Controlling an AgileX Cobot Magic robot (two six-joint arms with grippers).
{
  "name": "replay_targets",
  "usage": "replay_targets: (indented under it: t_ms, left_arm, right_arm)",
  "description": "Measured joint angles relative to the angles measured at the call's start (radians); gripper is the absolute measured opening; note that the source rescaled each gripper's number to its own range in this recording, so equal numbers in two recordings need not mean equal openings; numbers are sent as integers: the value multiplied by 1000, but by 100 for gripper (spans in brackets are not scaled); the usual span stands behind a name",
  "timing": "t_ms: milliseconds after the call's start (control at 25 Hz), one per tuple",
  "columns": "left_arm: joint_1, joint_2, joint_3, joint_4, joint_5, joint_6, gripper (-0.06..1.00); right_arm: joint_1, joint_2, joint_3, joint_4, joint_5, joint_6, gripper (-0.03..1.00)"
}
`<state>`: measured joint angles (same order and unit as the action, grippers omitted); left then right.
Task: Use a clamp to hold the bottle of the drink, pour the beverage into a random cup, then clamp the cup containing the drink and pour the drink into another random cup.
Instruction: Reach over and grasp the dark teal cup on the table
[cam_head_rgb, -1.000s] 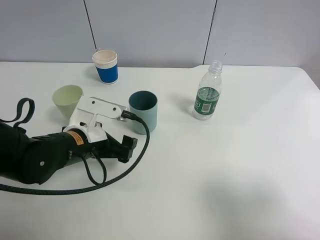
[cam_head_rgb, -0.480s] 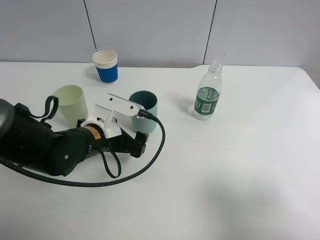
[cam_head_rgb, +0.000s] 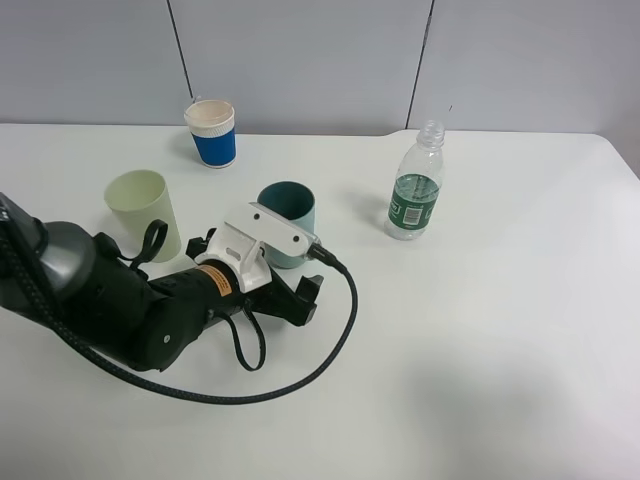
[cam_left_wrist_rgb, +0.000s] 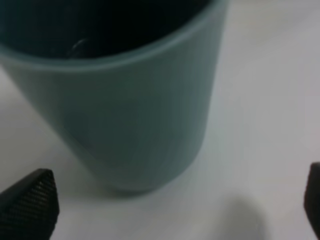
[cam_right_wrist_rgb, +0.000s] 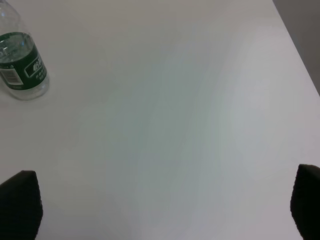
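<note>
The left wrist view showed the left end effector (cam_left_wrist_rgb: 172, 207) spread wide and holding nothing. The teal cup (cam_left_wrist_rgb: 130, 110) stood untouched just ahead, its dark inside hiding any drink. In the high view the uncapped, green-labelled bottle (cam_head_rgb: 414, 190) stood upright on the tabletop (cam_head_rgb: 480, 350) at the cup's 3 o'clock. The right end effector (cam_right_wrist_rgb: 162, 205) gaped empty.

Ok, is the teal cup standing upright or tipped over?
Upright: the teal cup stands on its base on the table, rim facing up.

Teal cup (cam_head_rgb: 303, 215), pale yellow-green tumbler (cam_head_rgb: 140, 210), blue-and-white paper cup (cam_head_rgb: 212, 135), green-labelled clear bottle (cam_head_rgb: 415, 195).
</note>
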<state>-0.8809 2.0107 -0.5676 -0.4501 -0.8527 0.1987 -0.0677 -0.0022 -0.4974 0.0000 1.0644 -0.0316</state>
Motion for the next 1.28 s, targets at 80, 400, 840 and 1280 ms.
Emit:
replay_targets:
  t_ms: [80,400,840,1280]
  left_arm:
    - [0,29,-1,45,-68,-34,100]
    - [0,74,-11,71,-193,-164,100]
    - [29,128,-85,105,-243,-168,100]
    - [40,168,-168,140,-248,-168,100]
  right_arm:
    - [0,0,0,0,0,0,99]
    - [0,0,0,0,0,0,99]
    - [0,0,0,0,0,0,99]
    - [0,0,0,0,0,0,99]
